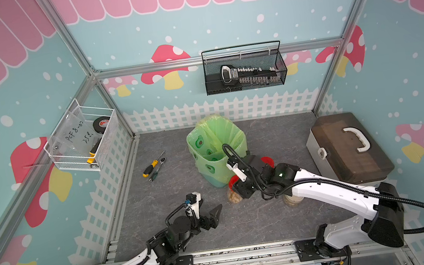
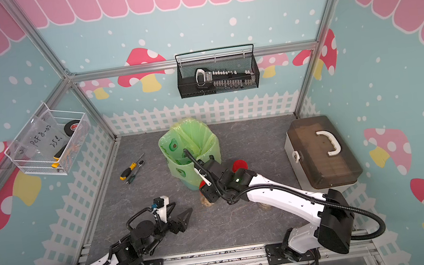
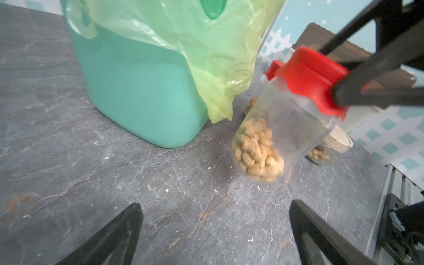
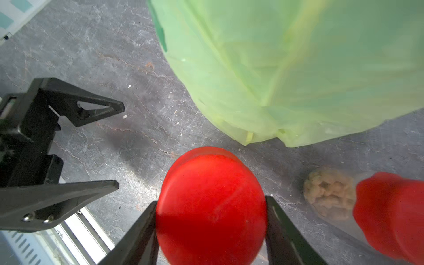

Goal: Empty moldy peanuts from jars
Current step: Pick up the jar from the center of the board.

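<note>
The jar (image 3: 286,128) I'm working on sits just at 6 o'clock of the bin (image 3: 142,91), near mid-bench. It is tilted, with the peanuts (image 3: 257,149) heaped in its low end. I cannot tell whether its base touches the bench (image 1: 172,198) or hangs just clear. The right gripper (image 4: 211,202) is pinching its red lid (image 4: 211,206) from both sides. The left gripper (image 3: 215,205) is spread wide and holds nothing, at about 8 o'clock of the jar and aimed at it.

I judge this to be the opening step: lid held, body not yet held. Next I'd bring the left gripper around the clear wall below the lid, squeeze, then twist the lid off.

The bag (image 3: 206,46) hangs down the bin's side just beside the jar and could snag. A second jar (image 4: 390,213) stands near at 2 o'clock, and a squat jar (image 3: 337,140) at 4 o'clock lies under the right arm. The toolbox (image 1: 350,149) at 3 o'clock and the screwdriver and ratchet wrench at 10 o'clock are well apart.
</note>
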